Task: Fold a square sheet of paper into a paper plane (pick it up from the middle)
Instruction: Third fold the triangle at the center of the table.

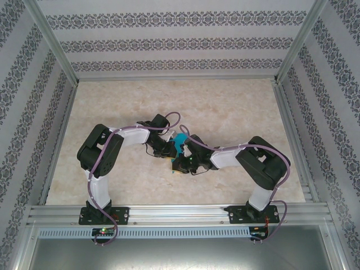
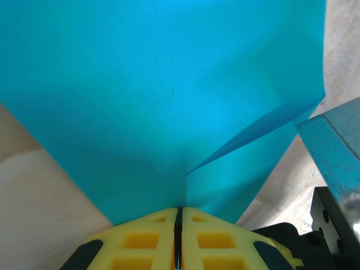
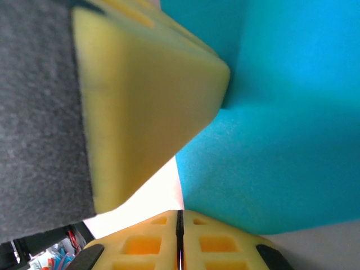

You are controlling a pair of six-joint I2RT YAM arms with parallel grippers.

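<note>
Out in the middle of the beige marble-look table (image 1: pixel 236 107), the two white-and-black arms bend in toward each other, left arm (image 1: pixel 101 152) and right arm (image 1: pixel 261 163). Their wrists nearly meet over the square sheet of thin teal-blue paper (image 1: pixel 181 140).

From the left wrist, the sheet (image 2: pixel 169 84) fans up and away from the left gripper (image 2: pixel 178 212). Its yellow fingers (image 2: pixel 140 239) are pressed flat together with the paper's bottom edge pinched right at the tips. One sharp crease (image 2: pixel 253 132) runs from just above the tips out toward the sheet's right-hand corner. A grey felt-looking slab (image 2: pixel 332 146) pokes in just beside that edge.

From the right wrist, the right gripper (image 3: pixel 180 216) also has its yellow fingers closed tight. The paper (image 3: pixel 292 140) sits above and to the right of them, its lower corner running down to the tips. I can't tell if it's actually clamped in there. One fat yellow finger (image 3: pixel 152 95) of the left gripper crowds in from the upper left, touching the sheet.
</note>
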